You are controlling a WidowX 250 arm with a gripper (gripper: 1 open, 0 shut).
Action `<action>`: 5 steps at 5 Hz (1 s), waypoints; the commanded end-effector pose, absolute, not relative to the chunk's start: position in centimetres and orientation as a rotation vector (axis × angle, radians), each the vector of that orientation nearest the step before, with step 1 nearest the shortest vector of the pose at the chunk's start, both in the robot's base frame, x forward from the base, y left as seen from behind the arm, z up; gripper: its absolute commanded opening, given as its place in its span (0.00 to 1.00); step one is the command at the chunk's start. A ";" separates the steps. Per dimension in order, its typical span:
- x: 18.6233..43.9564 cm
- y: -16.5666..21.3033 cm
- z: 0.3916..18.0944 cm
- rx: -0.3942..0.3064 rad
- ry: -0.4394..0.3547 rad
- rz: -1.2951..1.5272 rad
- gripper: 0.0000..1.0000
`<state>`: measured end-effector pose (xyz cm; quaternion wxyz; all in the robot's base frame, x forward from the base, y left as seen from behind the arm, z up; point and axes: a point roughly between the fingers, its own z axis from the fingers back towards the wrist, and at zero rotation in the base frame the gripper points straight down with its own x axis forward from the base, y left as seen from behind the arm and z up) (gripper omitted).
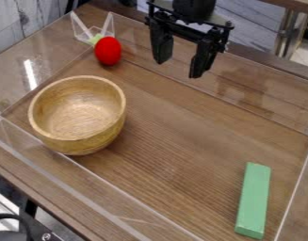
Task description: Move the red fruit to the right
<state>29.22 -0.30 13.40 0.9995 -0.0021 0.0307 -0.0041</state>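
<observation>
The red fruit (107,50) is small, and it lies on the wooden table near the back left. To its right my black gripper (180,55) hangs above the table, pointing down. Its two fingers stand wide apart, open, with nothing between them. A clear gap separates the gripper from the fruit.
A wooden bowl (77,114) sits at the left. A flat green rectangular block (253,200) lies near the front right. Low clear plastic walls (182,212) border the table (182,132).
</observation>
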 end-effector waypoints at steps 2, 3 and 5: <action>29.5 2.3 12.5 -0.003 0.069 0.033 1.00; 30.2 6.2 12.7 0.000 0.035 0.076 1.00; 32.1 12.3 12.5 0.010 -0.027 0.202 1.00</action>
